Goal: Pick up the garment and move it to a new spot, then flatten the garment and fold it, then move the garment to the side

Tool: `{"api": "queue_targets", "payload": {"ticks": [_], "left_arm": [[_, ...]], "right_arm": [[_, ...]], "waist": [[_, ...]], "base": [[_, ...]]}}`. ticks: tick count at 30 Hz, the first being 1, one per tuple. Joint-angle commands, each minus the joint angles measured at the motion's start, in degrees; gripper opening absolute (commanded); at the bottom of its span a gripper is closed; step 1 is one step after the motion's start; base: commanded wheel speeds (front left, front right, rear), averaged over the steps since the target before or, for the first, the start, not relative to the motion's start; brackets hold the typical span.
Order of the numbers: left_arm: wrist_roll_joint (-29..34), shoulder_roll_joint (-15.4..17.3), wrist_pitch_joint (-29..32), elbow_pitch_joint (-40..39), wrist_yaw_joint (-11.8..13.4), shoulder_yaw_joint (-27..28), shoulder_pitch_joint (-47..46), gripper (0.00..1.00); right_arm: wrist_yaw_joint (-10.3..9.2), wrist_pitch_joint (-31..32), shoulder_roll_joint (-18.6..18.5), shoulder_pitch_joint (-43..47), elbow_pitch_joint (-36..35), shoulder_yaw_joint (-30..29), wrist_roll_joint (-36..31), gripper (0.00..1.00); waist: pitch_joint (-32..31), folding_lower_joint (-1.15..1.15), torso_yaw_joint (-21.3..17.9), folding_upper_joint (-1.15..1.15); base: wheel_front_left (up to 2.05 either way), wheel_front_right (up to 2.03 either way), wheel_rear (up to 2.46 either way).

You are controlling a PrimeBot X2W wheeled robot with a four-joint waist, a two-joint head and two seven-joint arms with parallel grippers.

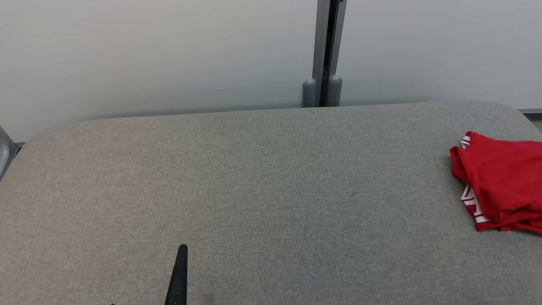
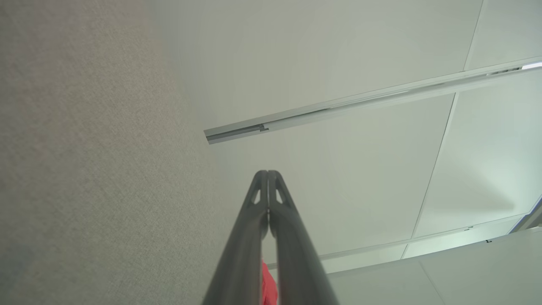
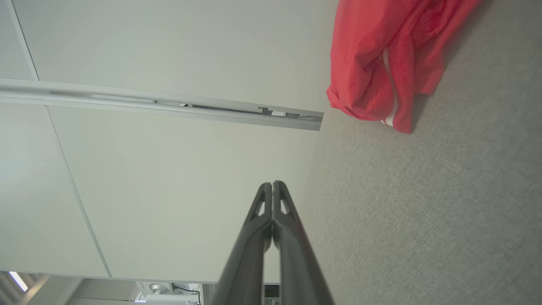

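The garment is red with white stripes and lies bunched at the right edge of the grey fabric surface, cut off by the frame. It also hangs into the upper right of the right wrist view as a crumpled red garment. My left gripper rises from the bottom edge, well to the left of the garment, nothing in it. In the left wrist view the left gripper has its fingers pressed together, a sliver of red behind them. My right gripper is shut and empty, apart from the garment.
A pale wall runs behind the surface, with a grey vertical post and two rounded feet at its base. The surface's far edge curves down at the right corner. A grey object shows at the left edge.
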Motion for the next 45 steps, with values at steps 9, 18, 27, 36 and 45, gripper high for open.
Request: {"api": "queue_targets", "payload": {"ticks": [9,18,27,36,45], "left_arm": [[-3.9,-0.3,-0.3,-0.6,-1.2,-0.2,-1.0,0.0],[-6.8,-0.7,-0.4,-0.8,-1.8,-0.5,-1.0,0.0],[-6.6,-0.7,-0.4,-0.8,-1.8,-0.5,-1.0,0.0],[-6.6,-0.7,-0.4,-0.8,-1.8,-0.5,-1.0,0.0],[-6.6,-0.7,-0.4,-0.8,-1.8,-0.4,-1.0,0.0]], "right_arm": [[0.02,2.1,0.0,-0.8,0.3,-1.9,4.4,0.0],[0.02,3.6,0.0,-1.1,0.6,-3.2,7.8,0.0],[0.02,3.7,0.0,-1.2,0.6,-3.3,7.5,0.0],[0.02,3.8,0.1,-1.2,0.6,-3.3,7.4,0.0],[0.02,3.8,0.1,-1.2,0.6,-3.4,7.4,0.0]], "waist": [[0.3,0.0,0.0,0.0],[0.6,0.0,-0.1,0.0],[0.6,0.0,-0.1,0.0],[0.6,0.0,-0.1,0.0],[0.6,0.0,-0.1,0.0]], "base": [[0.0,0.0,0.0],[0.0,0.0,0.0],[0.0,0.0,0.0],[0.0,0.0,0.0],[0.0,0.0,0.0]]}}
